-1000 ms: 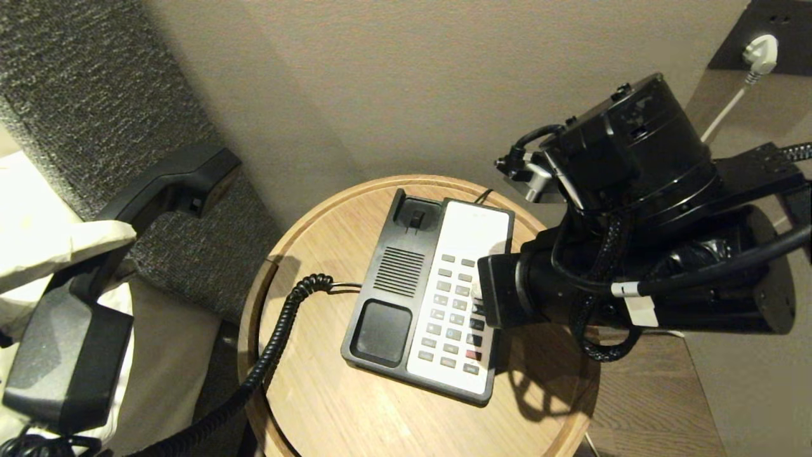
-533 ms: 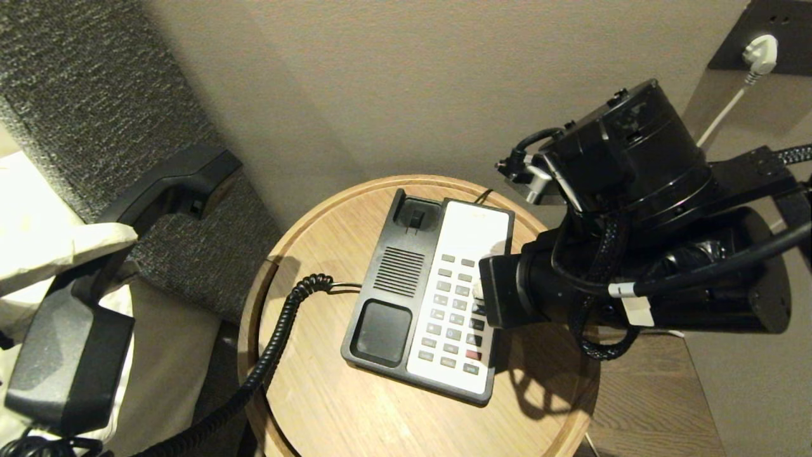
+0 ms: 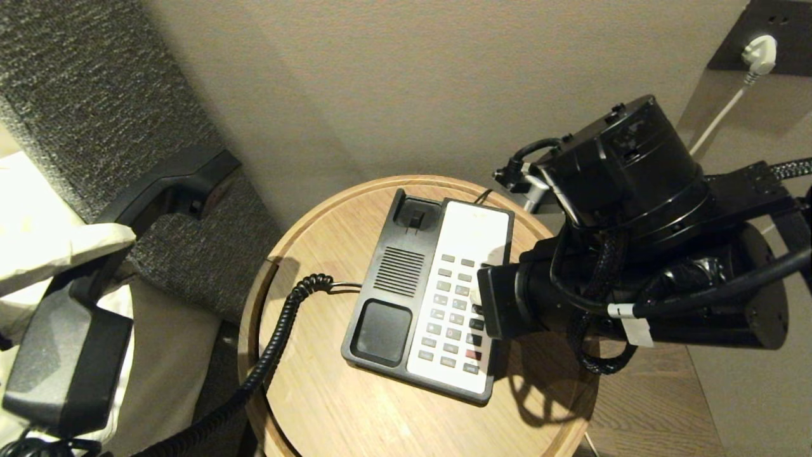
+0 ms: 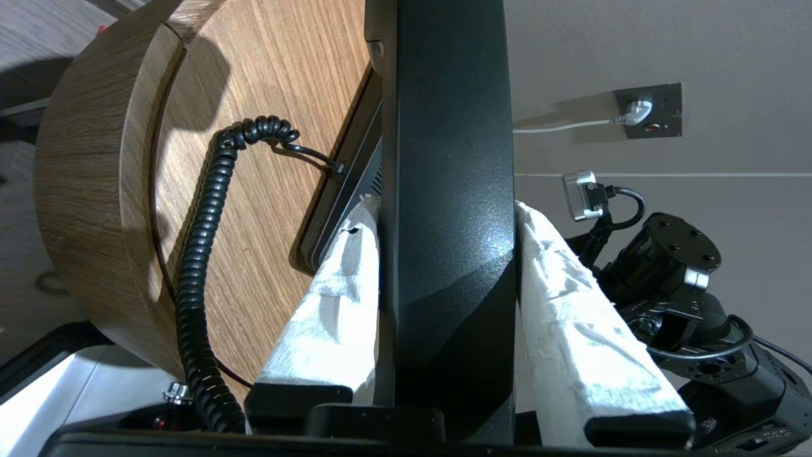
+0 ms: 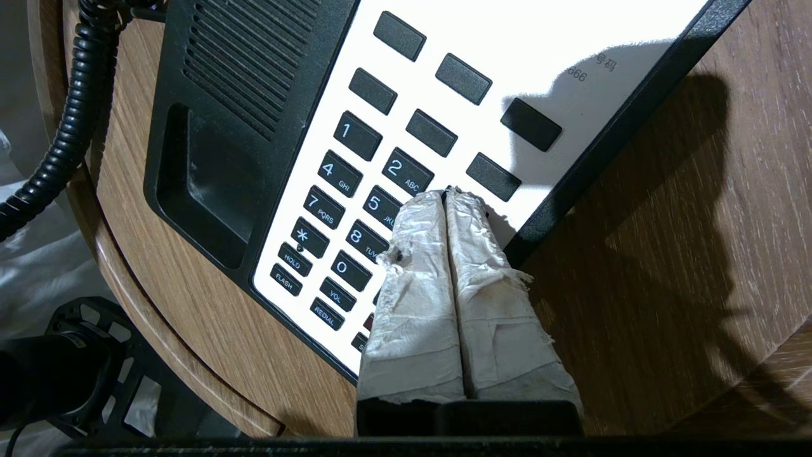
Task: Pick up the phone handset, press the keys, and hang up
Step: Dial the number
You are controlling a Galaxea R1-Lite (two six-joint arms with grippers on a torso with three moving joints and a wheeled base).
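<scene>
Keys (image 5: pixel 406 174) under right claw (image 5: pixel 446 193) hidden

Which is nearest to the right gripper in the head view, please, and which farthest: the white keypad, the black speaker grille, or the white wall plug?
From the right gripper:
1. White keypad, directly beneath the tips.
2. Black speaker grille, on the base's left half.
3. White wall plug, far upper right.

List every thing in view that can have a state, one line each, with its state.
phone handset: off the cradle, held up beside the table by the left gripper.
coiled cord: joined to the phone base, hanging over the table edge.
phone base: flat on the round table, cradle empty.
right gripper: shut, tips at the keypad by the 2 and 5 keys.
wall plug: plugged into its socket.
</scene>
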